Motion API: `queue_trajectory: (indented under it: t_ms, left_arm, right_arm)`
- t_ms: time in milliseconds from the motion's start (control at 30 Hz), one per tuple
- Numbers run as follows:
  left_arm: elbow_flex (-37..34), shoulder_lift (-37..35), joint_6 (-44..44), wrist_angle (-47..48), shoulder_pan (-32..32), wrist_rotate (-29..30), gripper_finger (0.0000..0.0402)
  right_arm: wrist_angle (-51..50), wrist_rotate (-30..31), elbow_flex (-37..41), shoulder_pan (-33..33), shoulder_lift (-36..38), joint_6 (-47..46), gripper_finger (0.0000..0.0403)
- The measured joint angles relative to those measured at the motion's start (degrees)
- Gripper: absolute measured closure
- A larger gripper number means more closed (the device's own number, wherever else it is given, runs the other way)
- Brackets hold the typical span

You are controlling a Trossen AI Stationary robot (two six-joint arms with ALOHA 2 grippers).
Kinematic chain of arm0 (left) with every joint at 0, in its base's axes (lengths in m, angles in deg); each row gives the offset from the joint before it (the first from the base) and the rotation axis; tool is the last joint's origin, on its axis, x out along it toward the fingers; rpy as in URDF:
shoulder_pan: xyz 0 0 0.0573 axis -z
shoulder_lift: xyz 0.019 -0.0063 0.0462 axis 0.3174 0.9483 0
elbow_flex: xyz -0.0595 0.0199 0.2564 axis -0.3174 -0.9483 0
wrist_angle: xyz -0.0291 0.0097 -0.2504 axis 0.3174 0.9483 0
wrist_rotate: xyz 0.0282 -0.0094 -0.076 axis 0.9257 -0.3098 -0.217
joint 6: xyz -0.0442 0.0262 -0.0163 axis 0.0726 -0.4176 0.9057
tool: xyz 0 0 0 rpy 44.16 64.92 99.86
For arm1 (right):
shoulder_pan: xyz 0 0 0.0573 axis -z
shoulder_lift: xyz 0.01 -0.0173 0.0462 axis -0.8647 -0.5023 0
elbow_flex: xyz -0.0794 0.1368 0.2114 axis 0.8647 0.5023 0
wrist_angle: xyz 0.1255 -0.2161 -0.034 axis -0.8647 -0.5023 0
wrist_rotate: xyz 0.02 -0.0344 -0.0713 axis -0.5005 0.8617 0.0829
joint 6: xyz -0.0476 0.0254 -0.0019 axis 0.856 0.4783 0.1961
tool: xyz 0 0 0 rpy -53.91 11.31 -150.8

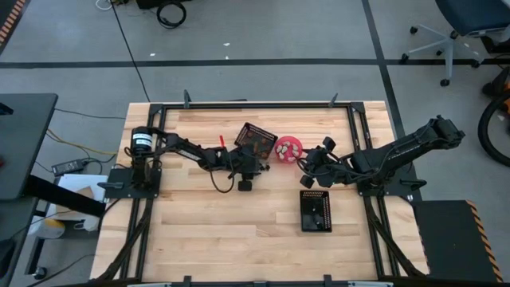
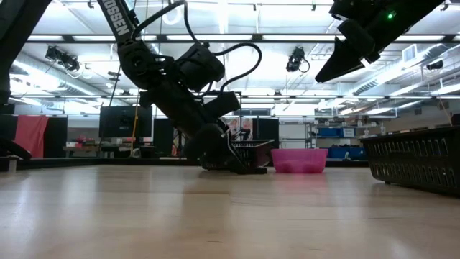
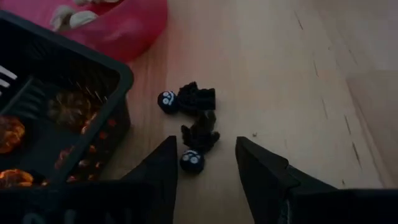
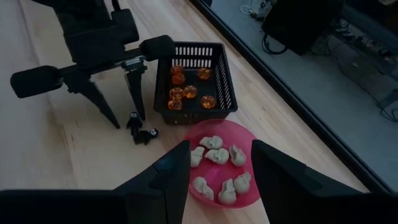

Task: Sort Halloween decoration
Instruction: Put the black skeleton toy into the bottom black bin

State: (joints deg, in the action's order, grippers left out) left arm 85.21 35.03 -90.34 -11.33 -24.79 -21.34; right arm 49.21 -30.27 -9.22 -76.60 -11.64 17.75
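Two black trinkets [image 3: 198,137] lie on the table beside the mesh basket [image 3: 56,124] that holds orange trinkets [image 4: 188,92]. My left gripper [image 3: 205,163] is open and points down at the table; its fingers stand on either side of the nearer black trinket's round head [image 3: 192,160]. The right wrist view shows the left gripper [image 4: 129,121] from across the table, next to the black trinkets [image 4: 142,134]. Pale skull trinkets [image 4: 217,165] fill the pink bowl [image 4: 249,134]. My right gripper [image 4: 217,168] hovers open above that bowl, well off the table.
A second black mesh basket [image 1: 315,210] sits toward the near edge, below the right arm; it is the basket [image 2: 417,162] at the low view's right. The orange basket [image 1: 255,139] and pink bowl [image 1: 288,147] stand side by side at mid-table. Bare wood lies on the near left.
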Motion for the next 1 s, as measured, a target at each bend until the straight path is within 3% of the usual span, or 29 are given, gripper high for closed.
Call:
queue_trajectory:
  t_ms: [500,800,1000]
  left_arm:
    - [-0.11,0.09,-0.63,-0.47,0.47,0.17,0.0391]
    - [-0.35,-1.6,-4.42,-1.09,1.75,6.22,0.0394]
    - [-0.28,-1.91,-15.03,-3.96,4.88,8.84,0.0394]
  right_arm:
    - [0.0,-0.12,0.0,-0.11,0.0,0.28,0.023]
    - [-0.04,0.0,0.0,-0.11,0.0,0.48,0.023]
    - [-0.04,-0.02,0.0,-0.14,0.0,0.81,0.023]
